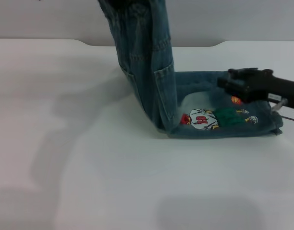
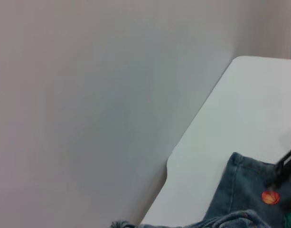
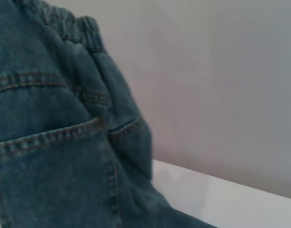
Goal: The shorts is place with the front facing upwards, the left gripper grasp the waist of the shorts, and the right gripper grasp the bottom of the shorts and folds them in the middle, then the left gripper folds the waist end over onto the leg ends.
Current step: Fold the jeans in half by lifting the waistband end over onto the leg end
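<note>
The shorts (image 1: 151, 62) are folded lengthwise into a narrow strip. Their waist end rises steeply from the table and runs out of the top of the head view, where a dark bit of the left gripper (image 1: 122, 3) holds it. The leg ends (image 1: 262, 125) lie flat at the right, with the cartoon print (image 1: 204, 118) facing up. My right gripper (image 1: 242, 85), black and blocky, sits low over the leg part, just behind the print. The right wrist view shows the hanging shorts (image 3: 55, 142) with the elastic waistband (image 3: 74, 28). The left wrist view catches a leg hem (image 2: 249, 190) and part of the right gripper (image 2: 287, 168).
The white table (image 1: 89, 158) stretches to the left and front of the shorts. Its rear edge has a notch (image 1: 151, 45) behind the raised cloth, and a pale wall (image 1: 233, 19) stands close behind it.
</note>
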Motion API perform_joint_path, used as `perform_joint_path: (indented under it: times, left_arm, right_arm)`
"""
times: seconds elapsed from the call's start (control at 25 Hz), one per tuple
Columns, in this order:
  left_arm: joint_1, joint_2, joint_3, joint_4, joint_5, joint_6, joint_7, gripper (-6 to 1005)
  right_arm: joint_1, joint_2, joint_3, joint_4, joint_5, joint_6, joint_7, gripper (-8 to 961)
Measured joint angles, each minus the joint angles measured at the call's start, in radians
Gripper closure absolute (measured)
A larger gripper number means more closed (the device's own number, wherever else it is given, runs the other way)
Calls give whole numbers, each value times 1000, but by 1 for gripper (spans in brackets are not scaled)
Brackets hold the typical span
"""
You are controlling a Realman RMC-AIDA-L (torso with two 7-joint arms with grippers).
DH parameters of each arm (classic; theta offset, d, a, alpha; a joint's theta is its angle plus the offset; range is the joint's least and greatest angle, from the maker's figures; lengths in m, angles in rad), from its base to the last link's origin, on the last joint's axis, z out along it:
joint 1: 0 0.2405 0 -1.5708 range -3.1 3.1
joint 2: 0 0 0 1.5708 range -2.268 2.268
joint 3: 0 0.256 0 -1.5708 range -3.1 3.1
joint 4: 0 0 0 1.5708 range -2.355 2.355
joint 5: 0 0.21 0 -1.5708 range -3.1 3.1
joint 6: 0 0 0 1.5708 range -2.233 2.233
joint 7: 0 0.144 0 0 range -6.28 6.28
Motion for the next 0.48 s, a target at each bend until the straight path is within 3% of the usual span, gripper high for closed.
perform_joint_path:
  times: [0.48]
  left_arm:
    - [-34, -1, 7, 10, -2, -1, -12, 936]
  right_arm:
    - [88, 3, -180, 106, 1, 88, 6, 537]
